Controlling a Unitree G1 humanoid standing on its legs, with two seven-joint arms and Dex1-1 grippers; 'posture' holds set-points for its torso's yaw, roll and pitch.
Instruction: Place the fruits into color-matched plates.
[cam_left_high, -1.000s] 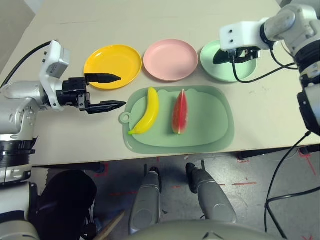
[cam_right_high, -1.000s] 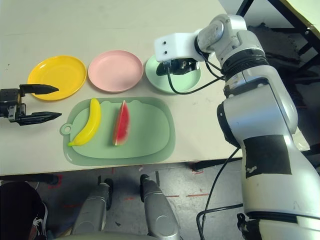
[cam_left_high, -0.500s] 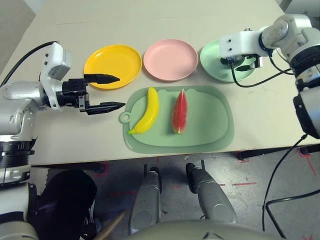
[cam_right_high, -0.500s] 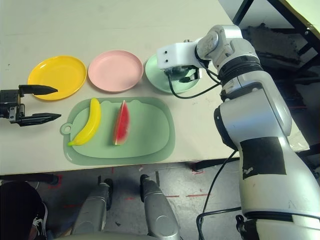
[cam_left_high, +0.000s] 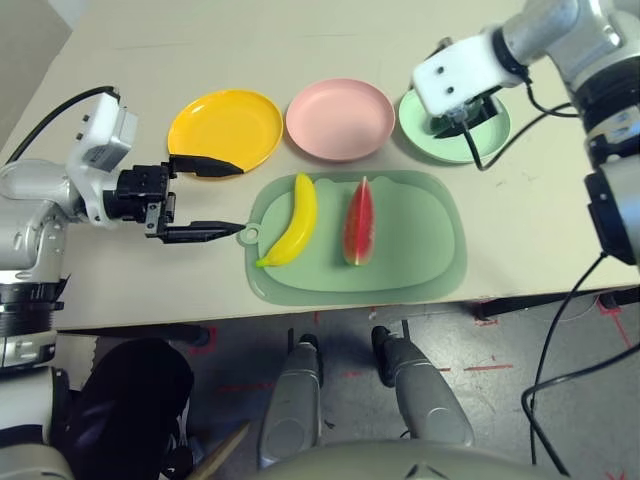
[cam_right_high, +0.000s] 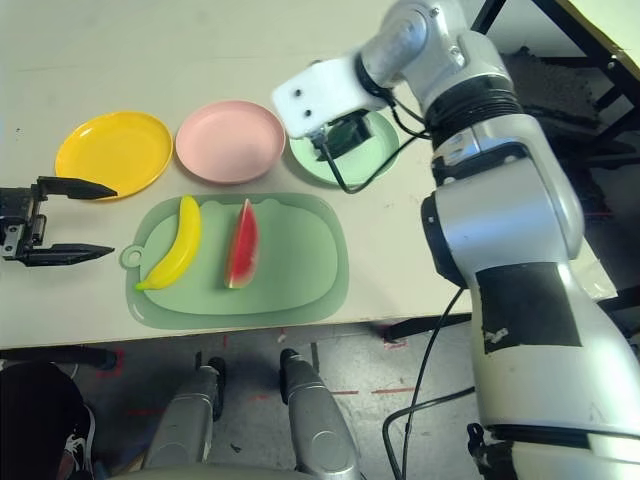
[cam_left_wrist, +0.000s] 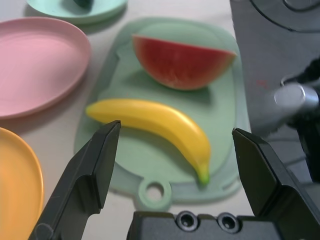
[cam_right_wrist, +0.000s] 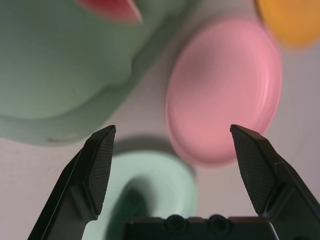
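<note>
We are looking down on a pale beige table (cam_left_high: 300, 40) that is filling most of the scene, its matte top taking soft, even light with only faint shadows. Its front edge is running across the lower part of both eye views. Below it, a grey concrete floor (cam_left_high: 500, 380) is showing, marked here and there with red tape (cam_left_high: 487, 320). On the right, a black metal frame (cam_right_high: 500, 12) is standing beside the table, and dark clutter is lying by it. A black cable (cam_left_high: 555, 350) is hanging down over the floor.
</note>
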